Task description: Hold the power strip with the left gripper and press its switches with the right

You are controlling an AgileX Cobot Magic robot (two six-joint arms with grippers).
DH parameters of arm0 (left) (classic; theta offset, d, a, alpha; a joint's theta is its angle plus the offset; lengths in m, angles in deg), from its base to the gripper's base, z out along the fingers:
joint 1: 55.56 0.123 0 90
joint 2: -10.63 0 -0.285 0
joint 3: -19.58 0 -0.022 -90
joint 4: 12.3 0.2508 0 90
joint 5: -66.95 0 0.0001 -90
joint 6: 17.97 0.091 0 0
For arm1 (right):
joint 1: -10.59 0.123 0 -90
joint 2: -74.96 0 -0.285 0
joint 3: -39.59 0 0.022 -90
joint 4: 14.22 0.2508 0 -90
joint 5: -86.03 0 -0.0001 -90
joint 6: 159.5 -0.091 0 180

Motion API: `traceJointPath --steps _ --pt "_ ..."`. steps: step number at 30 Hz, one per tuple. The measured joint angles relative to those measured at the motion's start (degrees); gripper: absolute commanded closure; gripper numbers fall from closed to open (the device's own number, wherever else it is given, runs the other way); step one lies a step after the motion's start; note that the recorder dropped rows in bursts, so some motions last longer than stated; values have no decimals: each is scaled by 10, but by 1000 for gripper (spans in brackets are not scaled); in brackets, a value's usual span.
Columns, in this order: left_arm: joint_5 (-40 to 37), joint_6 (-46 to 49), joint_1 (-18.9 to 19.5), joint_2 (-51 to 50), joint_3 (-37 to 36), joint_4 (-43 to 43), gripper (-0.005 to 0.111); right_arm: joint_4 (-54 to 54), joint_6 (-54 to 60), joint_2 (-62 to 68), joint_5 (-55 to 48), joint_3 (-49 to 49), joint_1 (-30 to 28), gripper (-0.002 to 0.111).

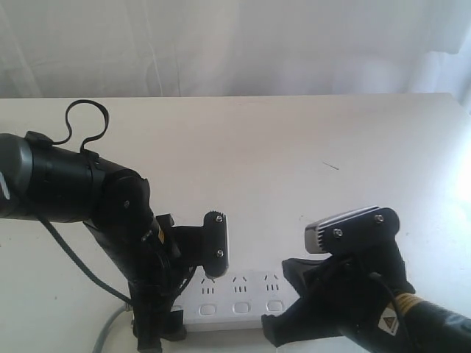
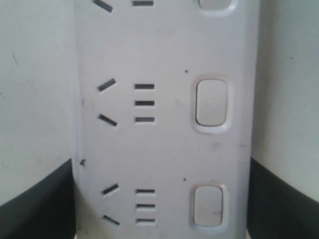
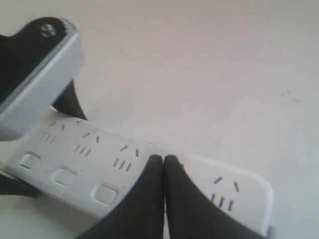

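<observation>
The white power strip (image 1: 243, 293) lies along the table's near edge, its grey cord (image 1: 109, 329) running off to the left. My left gripper (image 1: 193, 290) straddles its width. In the left wrist view the black fingers (image 2: 40, 209) sit flush against both long sides of the power strip (image 2: 164, 139), beside two switches (image 2: 211, 102). My right gripper (image 1: 294, 290) is shut, and its joined tips (image 3: 163, 160) are down over the power strip (image 3: 89, 154), past a row of three switches (image 3: 105, 193). The fingers hide whatever lies under them.
The strip rests on a white table (image 1: 294, 154) with a pale curtain behind it. A looped black cable (image 1: 87, 121) rises from the left arm. The left gripper's grey-faced camera housing stands close to the right gripper.
</observation>
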Motion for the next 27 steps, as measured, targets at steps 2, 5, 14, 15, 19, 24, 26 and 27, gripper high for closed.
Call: traceJointPath --steps 2,5,14,15,19,24,26,27 --pt "0 0 0 0 0 0 107 42 29 -1 5 15 0 108" --pt "0 0 0 0 0 0 107 54 37 -1 -11 20 0 108" --pt "0 0 0 0 0 0 107 57 41 -1 -23 20 0 108" --pt "0 0 0 0 0 0 107 57 41 1 -23 20 0 108" --pt "0 0 0 0 0 0 107 57 41 19 -23 20 0 108" --pt "0 0 0 0 0 0 107 57 32 54 -21 20 0 108" --pt "0 0 0 0 0 0 107 57 24 72 -17 20 0 108" --pt "0 0 0 0 0 0 107 57 21 78 -12 20 0 108"
